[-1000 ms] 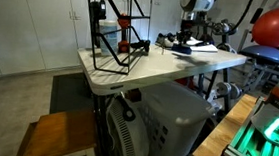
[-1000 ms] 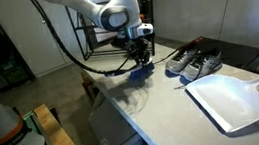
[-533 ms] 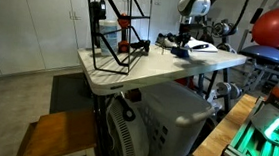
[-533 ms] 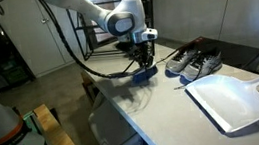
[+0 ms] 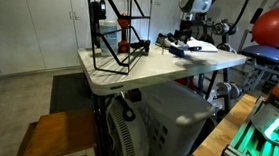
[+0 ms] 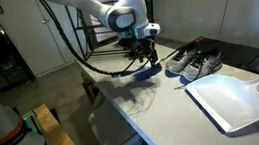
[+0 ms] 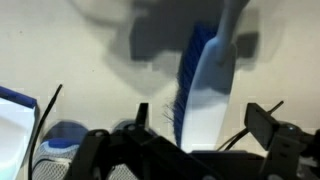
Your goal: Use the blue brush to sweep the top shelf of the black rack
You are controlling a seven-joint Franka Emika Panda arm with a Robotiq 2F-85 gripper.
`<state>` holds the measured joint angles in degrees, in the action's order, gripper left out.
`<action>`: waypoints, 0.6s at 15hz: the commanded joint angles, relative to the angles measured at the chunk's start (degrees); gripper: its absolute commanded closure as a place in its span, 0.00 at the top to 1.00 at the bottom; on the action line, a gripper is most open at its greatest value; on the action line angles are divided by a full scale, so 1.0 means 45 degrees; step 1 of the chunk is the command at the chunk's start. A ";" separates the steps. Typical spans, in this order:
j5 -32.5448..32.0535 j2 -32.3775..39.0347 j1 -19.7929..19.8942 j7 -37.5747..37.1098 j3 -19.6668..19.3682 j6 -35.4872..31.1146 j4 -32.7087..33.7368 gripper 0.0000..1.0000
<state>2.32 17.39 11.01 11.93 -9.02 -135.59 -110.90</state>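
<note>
Your wrist view comes through soft and smeared. The blue brush (image 7: 205, 80) blurs at its edges, and a broad dark shadow (image 7: 150, 40) falls on the pale table (image 7: 60, 60) beside it. Both exterior views give you even indoor light, a bright tabletop and dim room corners. A green glow (image 5: 263, 136) shows low near the frame edge, and fine detail is lost.

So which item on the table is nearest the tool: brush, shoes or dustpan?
The blue brush, right beneath the tool; the grey-and-white shoes lie a little apart from it, and the white dustpan lies farthest off.
</note>
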 commanded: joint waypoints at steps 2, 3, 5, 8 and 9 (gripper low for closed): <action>0.0234 -0.1523 0.0357 0.1279 0.0264 0.0396 -0.0616 1.00; 0.0397 -0.1902 0.0386 0.1876 0.0364 0.0768 -0.0714 1.00; 0.0471 -0.2582 0.0276 0.2316 0.0350 0.1204 -0.0970 1.00; -0.0222 -0.4031 -0.0097 0.1910 0.0303 0.2147 -0.1898 1.00; -0.0640 -0.4513 -0.0233 0.1502 0.0310 0.2431 -0.2241 1.00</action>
<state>2.76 4.51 11.36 21.29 -7.79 -127.25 -114.37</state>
